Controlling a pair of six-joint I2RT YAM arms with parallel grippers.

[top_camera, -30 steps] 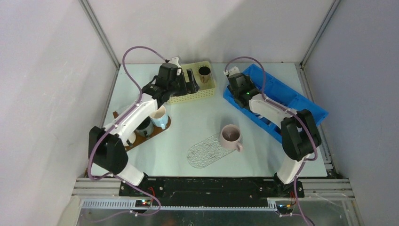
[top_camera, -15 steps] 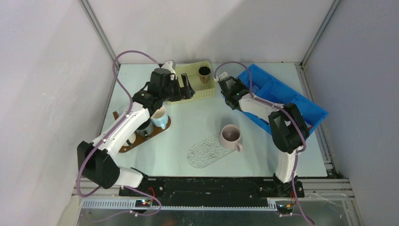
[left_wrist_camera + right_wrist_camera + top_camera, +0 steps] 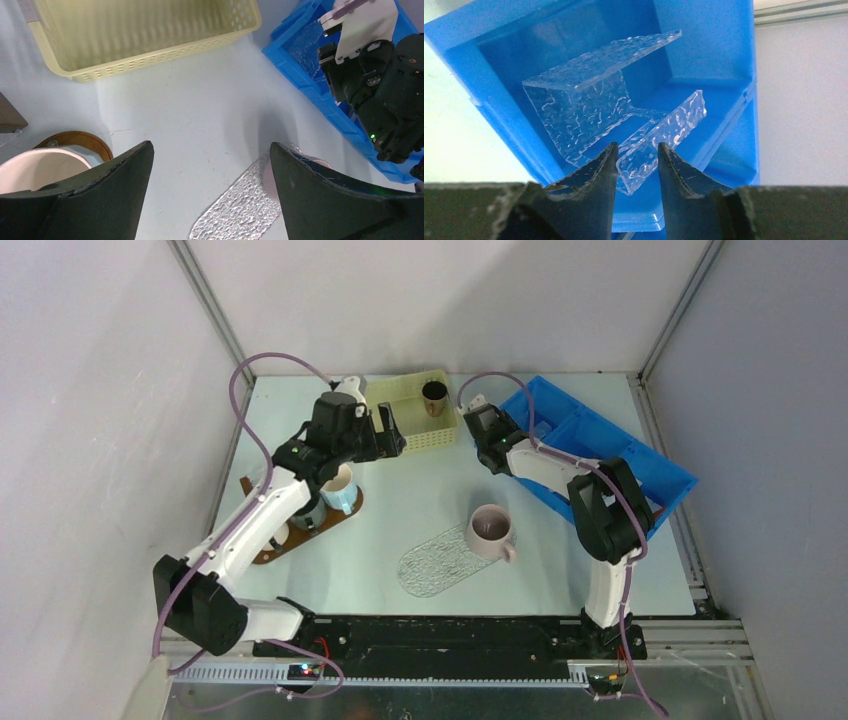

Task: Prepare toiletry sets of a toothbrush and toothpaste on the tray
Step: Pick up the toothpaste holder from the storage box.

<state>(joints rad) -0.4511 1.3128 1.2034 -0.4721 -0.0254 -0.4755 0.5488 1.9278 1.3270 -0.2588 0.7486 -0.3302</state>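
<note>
No toothbrush or toothpaste shows in any view. A clear textured tray (image 3: 435, 565) (image 3: 240, 210) lies flat on the table with a pink mug (image 3: 488, 528) standing on its right end. My right gripper (image 3: 487, 435) (image 3: 637, 145) is at the left end of the blue bin (image 3: 620, 455) (image 3: 704, 40). Its jaws are drawn in on the end of another clear tray (image 3: 664, 130) lying in that bin. A third clear tray (image 3: 584, 100) leans behind it. My left gripper (image 3: 388, 435) (image 3: 211, 145) hangs wide open and empty over bare table, just in front of the yellow basket (image 3: 420, 425) (image 3: 150, 50).
A dark mug (image 3: 434, 395) stands in the yellow basket. A wooden board (image 3: 270, 540) (image 3: 75, 140) at the left carries mugs (image 3: 338, 488), one pale mug (image 3: 30, 170) under my left finger. The two grippers are close together near the basket and bin.
My left gripper drifted a little toward the left, still open. My right gripper lowered a little at the bin's end and narrowed its jaws onto the clear tray.
</note>
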